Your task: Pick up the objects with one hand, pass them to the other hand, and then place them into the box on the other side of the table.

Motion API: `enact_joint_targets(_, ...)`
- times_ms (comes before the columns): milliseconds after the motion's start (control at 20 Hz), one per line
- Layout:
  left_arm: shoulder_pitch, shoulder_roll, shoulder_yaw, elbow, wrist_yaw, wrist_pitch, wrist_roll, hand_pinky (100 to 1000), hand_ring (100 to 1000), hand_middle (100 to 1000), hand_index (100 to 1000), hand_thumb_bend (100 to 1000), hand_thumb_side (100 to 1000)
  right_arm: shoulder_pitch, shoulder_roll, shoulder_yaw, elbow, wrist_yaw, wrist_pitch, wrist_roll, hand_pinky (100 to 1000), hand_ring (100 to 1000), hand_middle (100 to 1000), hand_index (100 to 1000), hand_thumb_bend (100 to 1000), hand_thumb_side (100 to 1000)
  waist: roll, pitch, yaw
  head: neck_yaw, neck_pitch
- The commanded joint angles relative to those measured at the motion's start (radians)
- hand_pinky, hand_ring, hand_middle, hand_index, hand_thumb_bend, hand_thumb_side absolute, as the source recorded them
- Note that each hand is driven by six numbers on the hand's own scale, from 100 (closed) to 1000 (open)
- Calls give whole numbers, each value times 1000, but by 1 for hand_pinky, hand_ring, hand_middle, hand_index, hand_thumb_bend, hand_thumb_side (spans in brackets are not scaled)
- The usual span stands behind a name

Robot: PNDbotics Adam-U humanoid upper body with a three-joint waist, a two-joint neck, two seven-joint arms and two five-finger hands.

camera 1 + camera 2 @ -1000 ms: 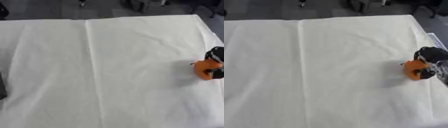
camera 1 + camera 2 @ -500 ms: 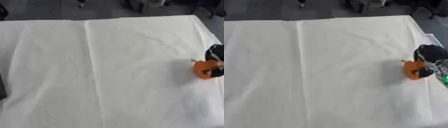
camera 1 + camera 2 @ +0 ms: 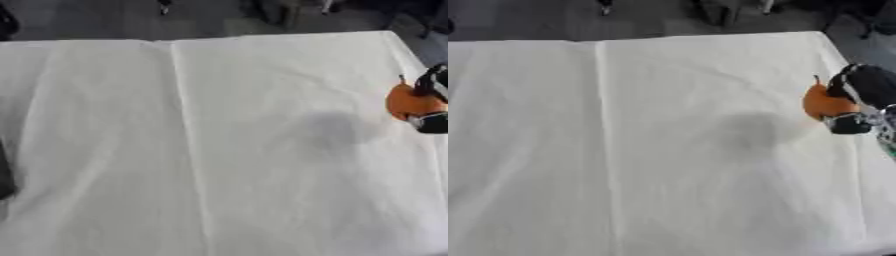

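At the bench's (image 3: pixel 667 150) right edge, our right hand (image 3: pixel 861 102) curls its fingers around a round orange object (image 3: pixel 824 104) with a small stem, held above the white cloth (image 3: pixel 219 150), its shadow below.

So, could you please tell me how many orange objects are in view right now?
1. The orange object is at the table's right edge, held in the right robot hand, above its shadow. Others may be out of view.

Only the right hand (image 3: pixel 866 102) shows, at the right edge of the views — a bulky, rounded shape, mostly glossy black, with a paler silver-grey section between its dark upper part and a dark lower finger. A small green patch shows near its lower edge.
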Motion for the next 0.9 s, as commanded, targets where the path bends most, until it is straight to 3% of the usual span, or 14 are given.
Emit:
enact_joint_targets(50,-5,28,13,-18,-2,0,-6,860,757,657,773,129,837,-7,-17,-26,-87,-80,13,-2,749,579,506,480,100,100,0,-25,-1,16,-11)
enact_joint_targets(200,-12,32,11,-18,-1,5,-12,858,756,680,776,147,833,-27,8,-10,-160,-172,14,-14,736,555,521,498,100,100,2,-27,0,37,-10)
enact_joint_targets(400,-31,41,-1,-18,4,20,-27,859,759,704,785,121,838,-94,94,38,-255,-258,0,-54,724,532,534,513,100,100,10,-30,4,65,-10)
enact_joint_targets(550,-43,54,-11,-18,8,40,-44,858,762,718,792,114,842,-151,161,83,-268,-285,-40,-93,718,518,537,517,100,100,16,-31,7,87,-12)
enact_joint_targets(900,-100,110,-58,-18,11,121,-146,856,764,745,813,100,841,-240,236,187,-269,-291,-132,-143,709,501,538,519,100,100,21,-38,11,129,-15)
